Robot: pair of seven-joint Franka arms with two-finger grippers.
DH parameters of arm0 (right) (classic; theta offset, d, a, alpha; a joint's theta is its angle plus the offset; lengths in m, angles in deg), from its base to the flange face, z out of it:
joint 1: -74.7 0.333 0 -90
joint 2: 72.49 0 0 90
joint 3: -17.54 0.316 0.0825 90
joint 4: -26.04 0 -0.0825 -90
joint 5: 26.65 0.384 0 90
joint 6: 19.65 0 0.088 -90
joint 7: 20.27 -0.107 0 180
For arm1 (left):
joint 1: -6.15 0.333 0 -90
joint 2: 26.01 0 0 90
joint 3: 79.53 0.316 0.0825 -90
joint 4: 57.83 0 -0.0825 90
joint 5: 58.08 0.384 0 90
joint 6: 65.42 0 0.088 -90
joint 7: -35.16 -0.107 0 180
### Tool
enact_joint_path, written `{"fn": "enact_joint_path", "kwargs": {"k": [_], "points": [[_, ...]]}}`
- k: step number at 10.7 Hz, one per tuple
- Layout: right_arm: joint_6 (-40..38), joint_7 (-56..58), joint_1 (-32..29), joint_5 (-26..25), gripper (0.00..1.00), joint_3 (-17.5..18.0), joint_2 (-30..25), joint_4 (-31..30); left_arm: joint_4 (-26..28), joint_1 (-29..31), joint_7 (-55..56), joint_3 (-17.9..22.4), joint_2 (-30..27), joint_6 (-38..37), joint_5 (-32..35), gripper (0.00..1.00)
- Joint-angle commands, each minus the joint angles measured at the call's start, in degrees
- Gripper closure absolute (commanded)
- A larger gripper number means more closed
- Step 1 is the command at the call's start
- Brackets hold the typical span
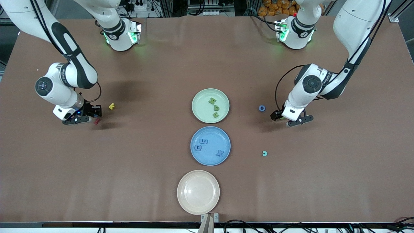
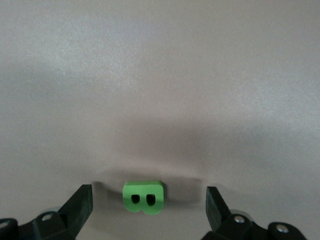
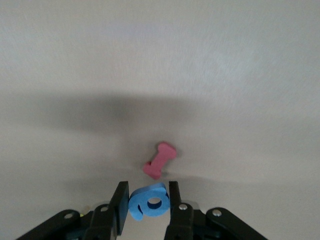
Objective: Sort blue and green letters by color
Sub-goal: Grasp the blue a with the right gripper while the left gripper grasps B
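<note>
Right end effector [image 3: 146, 202] pinches a blue letter [image 3: 149, 202]; left end effector [image 2: 149, 202] spread wide.

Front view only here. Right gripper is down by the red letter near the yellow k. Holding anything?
Observer: Yes. The right gripper is shut on a blue letter.
Operator: Anything else caught?
Observer: No. The red letter lies on the table, just clear of the grip.
Operator: Other arm?
Observer: The left gripper is open and low, with a green letter B lying between its jaws, untouched.
</note>
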Motion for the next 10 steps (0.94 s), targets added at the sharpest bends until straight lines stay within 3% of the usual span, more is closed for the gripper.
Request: {"fn": "enact_joint_path", "kwargs": {"k": [1,5,7,8,9,10], "points": [[-3.3,-6.5,3.0,1.5,1.0,0.6,-1.1,4.3,0.9,0.9,-0.9,-0.8,-0.3,-0.3,1.3,0.0],[-9.1,-27.1,8.7,1.5,1.0,4.9,0.5,12.1,0.8,0.7,-0.9,-0.7,0.3,-0.8,1.3,0.0],[-9.2,-39.0,13.8,1.6,1.0,5.2,2.9,16.1,0.7,0.9,-1.0,-0.7,0.3,-0.8,1.4,0.0],[-9.1,-44.6,17.4,2.7,1.0,5.2,4.3,18.3,0.6,1.1,-2.1,-0.8,0.1,-0.8,1.5,0.24],[-9.2,-48.6,21.5,7.2,1.0,4.9,5.9,21.8,0.6,2.1,-4.0,-0.8,0.0,-0.8,1.5,0.99],[-8.5,-51.9,24.4,10.9,1.0,4.9,9.1,25.6,0.5,2.9,-5.3,-0.8,0.0,-0.8,1.5,1.0]]}}
